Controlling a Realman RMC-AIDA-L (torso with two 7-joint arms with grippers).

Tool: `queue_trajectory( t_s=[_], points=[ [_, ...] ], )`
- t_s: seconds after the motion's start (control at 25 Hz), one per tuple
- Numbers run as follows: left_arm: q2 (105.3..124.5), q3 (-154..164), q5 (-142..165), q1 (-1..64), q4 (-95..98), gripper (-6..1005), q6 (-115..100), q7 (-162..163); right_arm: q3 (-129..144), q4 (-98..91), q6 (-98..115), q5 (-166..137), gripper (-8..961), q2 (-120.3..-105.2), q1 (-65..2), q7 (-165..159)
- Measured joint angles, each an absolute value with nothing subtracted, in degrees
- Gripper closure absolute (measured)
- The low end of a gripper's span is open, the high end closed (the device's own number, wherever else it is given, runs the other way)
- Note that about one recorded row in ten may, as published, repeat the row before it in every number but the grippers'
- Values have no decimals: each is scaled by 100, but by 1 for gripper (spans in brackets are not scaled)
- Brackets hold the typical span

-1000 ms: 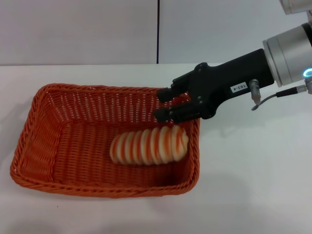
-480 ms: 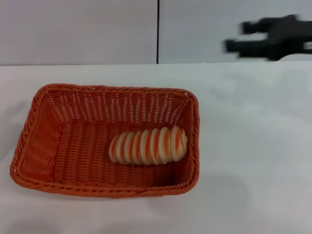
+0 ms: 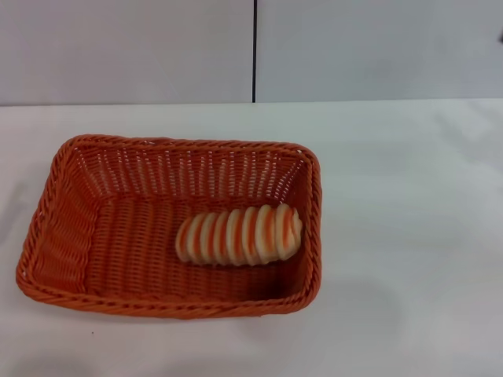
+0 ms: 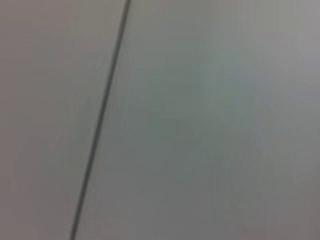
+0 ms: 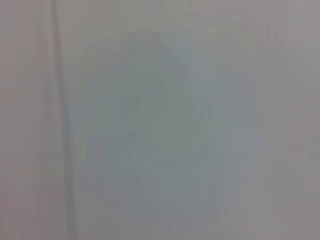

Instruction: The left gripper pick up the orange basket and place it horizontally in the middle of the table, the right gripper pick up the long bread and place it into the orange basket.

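Note:
The orange basket (image 3: 78, 236) lies lengthwise across the white table (image 3: 409, 236), left of centre in the head view. The long bread (image 3: 239, 235), beige with orange-brown spiral ridges, rests on the basket floor toward its right end, lying on its side. Only a small black tip of the right gripper (image 3: 501, 36) shows at the far right edge, high above the table and far from the basket. The left gripper is out of view. Neither wrist view shows the basket, the bread or any fingers.
A grey wall with a dark vertical seam (image 3: 255, 51) stands behind the table. The left wrist view shows the same kind of grey panel with a dark seam (image 4: 100, 120). The right wrist view shows a grey surface with a dark seam at its left.
The right arm has pulled up and away to the right, from the basket's right rim to almost out of the picture. The bread stays in the basket, unmoved.

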State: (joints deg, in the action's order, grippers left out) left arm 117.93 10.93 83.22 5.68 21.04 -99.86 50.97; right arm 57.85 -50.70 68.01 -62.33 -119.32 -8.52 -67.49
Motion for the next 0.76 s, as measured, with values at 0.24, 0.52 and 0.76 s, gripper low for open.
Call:
queue_trajectory(
  t_s=[0.24, 0.52, 0.76],
  points=[
    [11805, 828, 8321, 535, 1689, 247, -9990, 4217, 5846, -2410, 8113, -3430, 242, -11956, -1128, -3647],
    [11811, 446, 8308, 537, 1289, 247, -9992, 3700, 5804, -282, 9001, -1955, 242, -11948, -1798, -2471],
    [11820, 25, 8307, 558, 884, 247, -9900, 2947, 5692, -12, 8993, -1901, 242, -11955, -1803, -2263]
  ],
)
